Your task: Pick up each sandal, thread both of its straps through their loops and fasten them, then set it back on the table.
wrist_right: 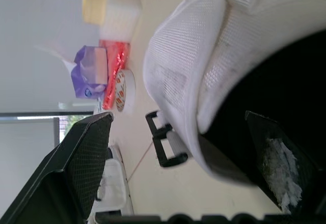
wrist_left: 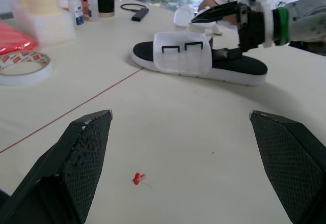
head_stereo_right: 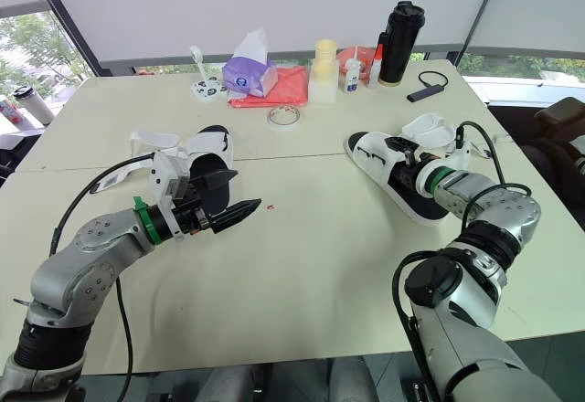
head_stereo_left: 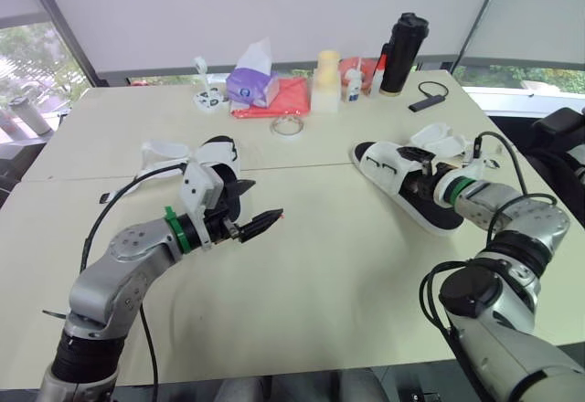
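Two sandals lie on your table [head_stereo_left: 320, 274], well apart. You will find the left sandal [head_stereo_left: 218, 153] just behind your left gripper [head_stereo_left: 267, 201], its white straps [head_stereo_left: 163, 153] spread out loose to the side. That gripper hangs a little above the bare tabletop with its two black fingers wide apart and nothing between them; a small red mark [wrist_left: 137, 178] sits on the table just under it. The right sandal [head_stereo_left: 402, 178] lies flat on its sole at your right, black footbed up, with a white band across the front that carries two black loops [wrist_left: 178, 47]. Its white straps [head_stereo_left: 441, 137] are folded open on the far side, not through the loops. Your right gripper [wrist_right: 178, 117] is down at this sandal with its fingers spread; from its wrist camera you see one white mesh strap and the black footbed lying between the two fingers, and they do not clamp anything. Along the far edge of the table you have a purple tissue pack [head_stereo_left: 251, 82], a red packet [head_stereo_left: 285, 100], a roll of tape [head_stereo_left: 286, 126], a black flask [head_stereo_left: 402, 53] and a small white bottle [head_stereo_left: 354, 84].
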Motion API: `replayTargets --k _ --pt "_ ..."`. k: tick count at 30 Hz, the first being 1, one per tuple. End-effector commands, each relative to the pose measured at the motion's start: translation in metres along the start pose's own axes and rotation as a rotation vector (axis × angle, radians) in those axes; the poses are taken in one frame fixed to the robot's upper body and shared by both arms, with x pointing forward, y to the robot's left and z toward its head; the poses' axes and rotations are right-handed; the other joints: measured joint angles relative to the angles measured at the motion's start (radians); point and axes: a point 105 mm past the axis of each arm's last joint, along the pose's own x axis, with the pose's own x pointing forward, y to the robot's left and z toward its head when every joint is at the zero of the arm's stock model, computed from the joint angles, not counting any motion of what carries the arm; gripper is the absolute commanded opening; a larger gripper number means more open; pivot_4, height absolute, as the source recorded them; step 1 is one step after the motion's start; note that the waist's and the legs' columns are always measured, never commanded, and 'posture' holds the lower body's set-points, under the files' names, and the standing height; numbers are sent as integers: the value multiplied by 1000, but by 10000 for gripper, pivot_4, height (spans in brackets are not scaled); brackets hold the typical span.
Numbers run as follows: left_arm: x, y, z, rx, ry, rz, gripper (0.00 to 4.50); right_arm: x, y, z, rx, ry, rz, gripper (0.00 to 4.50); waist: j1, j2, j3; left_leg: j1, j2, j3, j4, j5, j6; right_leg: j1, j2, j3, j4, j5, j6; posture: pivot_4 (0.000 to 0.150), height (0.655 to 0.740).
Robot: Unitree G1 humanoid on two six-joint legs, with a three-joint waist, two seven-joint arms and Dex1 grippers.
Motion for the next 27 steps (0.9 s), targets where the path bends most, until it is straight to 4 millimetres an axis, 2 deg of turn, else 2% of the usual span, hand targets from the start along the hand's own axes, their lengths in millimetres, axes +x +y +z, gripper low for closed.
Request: replayTargets --k 1,9,15,18,25,27 --pt "-2 -3 13 42 -43 5 45000 4 23 14 -19 -58 76 44604 0 0 0 0 0 0 0 0 0 0 0 0 0 0 0 1500 7400" --pt "-2 -6 10 37 -46 13 45000 24 26 15 9 -106 83 44604 1 0 0 0 0 0 0 0 0 0 0 0 0 0 0 1500 7400" --pt "-2 -5 12 35 -53 25 45000 29 26 15 2 -117 80 44604 1 0 0 0 0 0 0 0 0 0 0 0 0 0 0 1500 7400" --pt "-2 -6 11 32 -53 27 45000 31 27 15 1 -114 85 36533 1 0 0 0 0 0 0 0 0 0 0 0 0 0 0 1500 7400" --pt "-2 -7 10 26 -56 33 45000 32 29 14 -9 -108 87 652 1 0 0 0 0 0 0 0 0 0 0 0 0 0 0 1500 7400" --pt "-2 -8 10 25 -57 33 45000 31 29 14 -23 -104 88 218 1 0 0 0 0 0 0 0 0 0 0 0 0 0 0 1500 7400"
